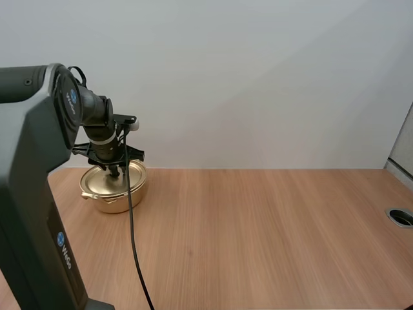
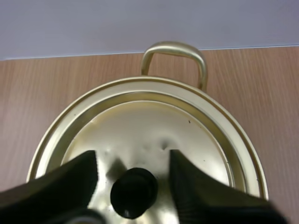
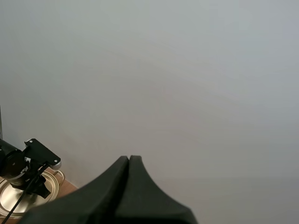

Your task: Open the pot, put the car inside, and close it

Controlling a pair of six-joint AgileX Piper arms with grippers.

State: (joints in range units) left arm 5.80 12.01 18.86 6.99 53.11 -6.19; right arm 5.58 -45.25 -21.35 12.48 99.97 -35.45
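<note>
Left gripper (image 2: pixel 133 158), 2 fingers apart, straddles round black knob (image 2: pixel 134 191) of shiny gold metal lid (image 2: pixel 154 126), having just let go of it. The lid sits on the gold pot (image 1: pixel 115 184), far left of wooden table (image 1: pixel 258 226). Right gripper (image 3: pixel 129 161): fingers together, well apart from pot.

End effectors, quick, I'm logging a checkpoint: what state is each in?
Left end effector: open, either side of the knob on the lid.
Right end effector: shut, holding nothing.
</note>
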